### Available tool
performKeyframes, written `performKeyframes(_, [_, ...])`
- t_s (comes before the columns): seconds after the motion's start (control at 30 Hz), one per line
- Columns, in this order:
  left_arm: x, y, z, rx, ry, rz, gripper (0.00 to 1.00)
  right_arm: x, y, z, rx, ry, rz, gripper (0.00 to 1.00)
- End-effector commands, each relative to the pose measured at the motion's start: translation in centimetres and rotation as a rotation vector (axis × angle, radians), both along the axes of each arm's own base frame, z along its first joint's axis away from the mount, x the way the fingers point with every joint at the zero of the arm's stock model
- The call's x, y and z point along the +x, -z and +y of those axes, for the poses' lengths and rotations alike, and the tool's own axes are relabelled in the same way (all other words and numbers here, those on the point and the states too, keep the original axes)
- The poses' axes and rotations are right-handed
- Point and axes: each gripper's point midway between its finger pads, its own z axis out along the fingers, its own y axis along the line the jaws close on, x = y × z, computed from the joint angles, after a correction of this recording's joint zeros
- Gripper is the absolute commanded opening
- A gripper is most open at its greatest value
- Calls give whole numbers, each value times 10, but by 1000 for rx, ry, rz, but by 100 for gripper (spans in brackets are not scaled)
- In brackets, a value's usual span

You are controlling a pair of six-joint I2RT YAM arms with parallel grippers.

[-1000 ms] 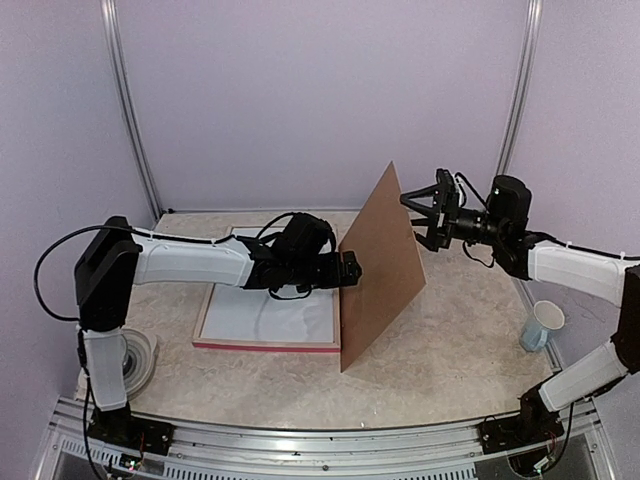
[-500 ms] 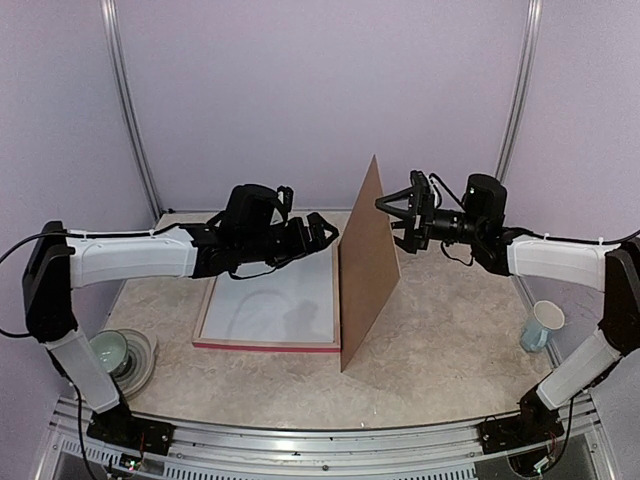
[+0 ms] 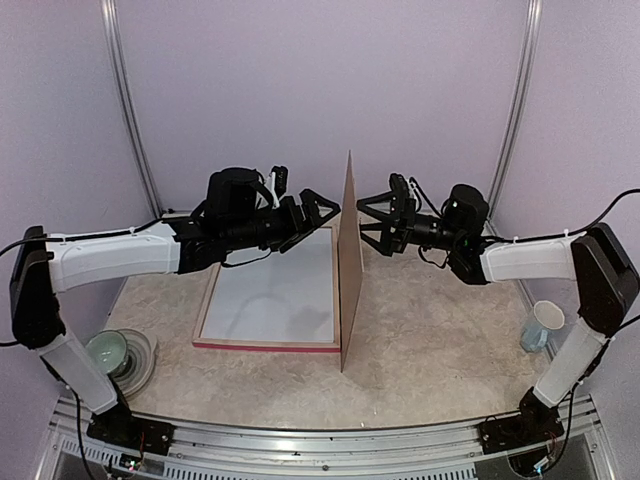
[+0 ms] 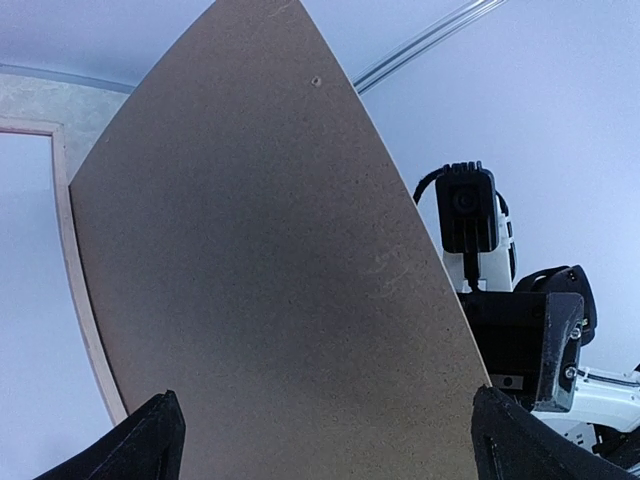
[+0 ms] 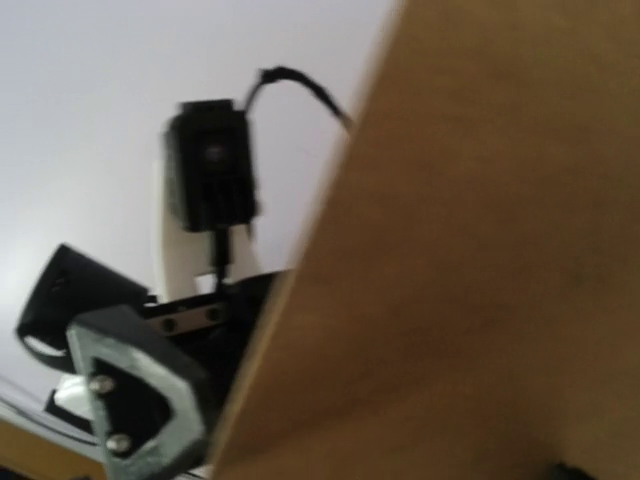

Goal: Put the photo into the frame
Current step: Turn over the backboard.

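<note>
The frame (image 3: pixel 265 346) lies flat on the table, its pink-red moulding along the near side and a white sheet inside; its pale edge (image 4: pixel 85 310) shows in the left wrist view. The photo is out of view. A plain brown backing board (image 3: pixel 349 270) stands on edge almost upright beside the frame's right side. My left gripper (image 3: pixel 320 208) is open, facing the board's left face (image 4: pixel 280 280) up close. My right gripper (image 3: pixel 372 222) is open on the other side, near the board's right face (image 5: pixel 480 280). Whether either touches the board I cannot tell.
A pale mug (image 3: pixel 542 325) stands at the right table edge by the right arm. A green bowl on a plate (image 3: pixel 110 352) sits at the near left by the left arm's base. Walls close the back and sides.
The board has swung from leaning right to nearly upright. Both grippers have moved in toward its upper part, the left arm rising and drawing back slightly to the left, the right moving left.
</note>
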Motion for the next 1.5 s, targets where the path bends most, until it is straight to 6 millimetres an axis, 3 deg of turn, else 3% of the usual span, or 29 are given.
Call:
performKeyframes(0.0, [-5, -11, 4, -30, 5, -19, 99, -12, -28, 6, 110, -41, -86, 99])
performKeyframes(0.23, [-5, -21, 14, -40, -17, -38, 99, -15, -7, 21, 88, -67, -52, 99])
performKeyframes(0.37, [-6, -40, 26, -78, -37, -75, 99, -14, 8, 23, 91, -72, -31, 99])
performKeyframes(0.5, [-13, -57, 23, -116, 7, -105, 99, -11, 27, 25, 85, -77, -2, 99])
performKeyframes(0.57, [-14, -55, 17, -113, 41, -95, 99, -10, 37, 27, 93, -85, 16, 99])
performKeyframes(0.73, [-13, -28, 9, -82, 64, -42, 99, -7, 71, 30, 100, -101, 67, 99])
performKeyframes(1.0, [-13, -22, 13, -66, 55, -41, 99, 0, 125, 32, 43, -79, 156, 99])
performKeyframes(1.27, [-14, -15, 16, -51, 56, -11, 98, -1, 142, 32, 11, -78, 184, 99])
performKeyframes(1.47, [-8, 9, 36, 113, -25, 47, 91, -6, 155, 29, -29, -75, 191, 99])
